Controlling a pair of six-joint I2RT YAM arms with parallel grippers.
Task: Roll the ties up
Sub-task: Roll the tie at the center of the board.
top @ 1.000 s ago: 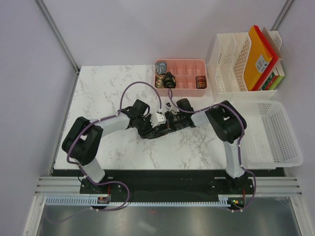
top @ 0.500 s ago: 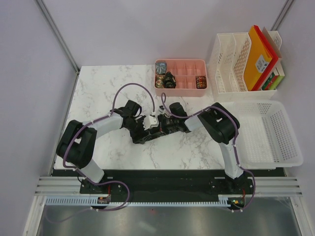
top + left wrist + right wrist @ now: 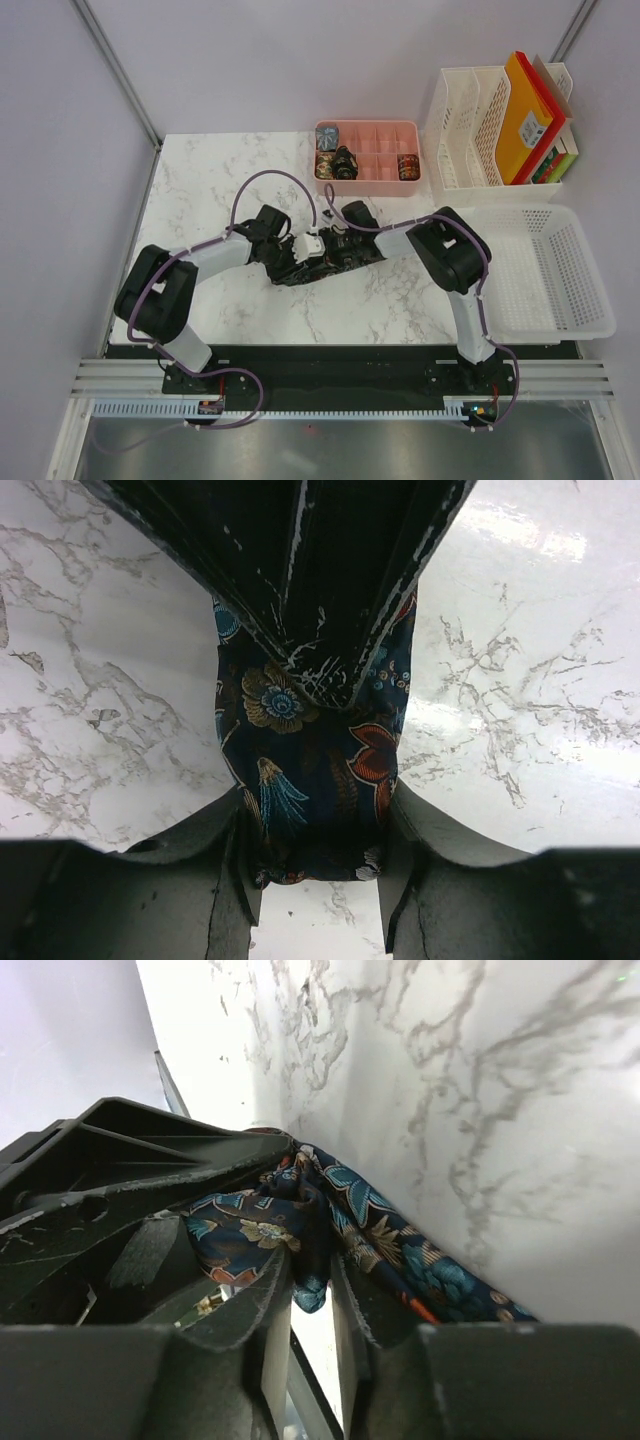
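Note:
A dark navy tie with a blue, orange and tan flower pattern (image 3: 300,750) is between both grippers at the middle of the marble table. My left gripper (image 3: 315,820) is shut on a bunched, coiled part of it; its fingers press both sides. My right gripper (image 3: 312,1272) is slightly open at a fold of the same tie (image 3: 300,1215), and the rest trails along the table (image 3: 440,1280). In the top view the left gripper (image 3: 298,262) and right gripper (image 3: 332,256) meet tip to tip and hide the tie.
A pink compartment tray (image 3: 380,132) at the back holds a grey-blue coil (image 3: 327,136), a dark coil (image 3: 345,161) and a red-orange coil (image 3: 408,166). A white file rack with folders (image 3: 500,125) and a white basket (image 3: 555,270) stand at the right.
Both grippers, still joined on the tie, have shifted a little to the left over the table. The left arm's elbow has swung further left.

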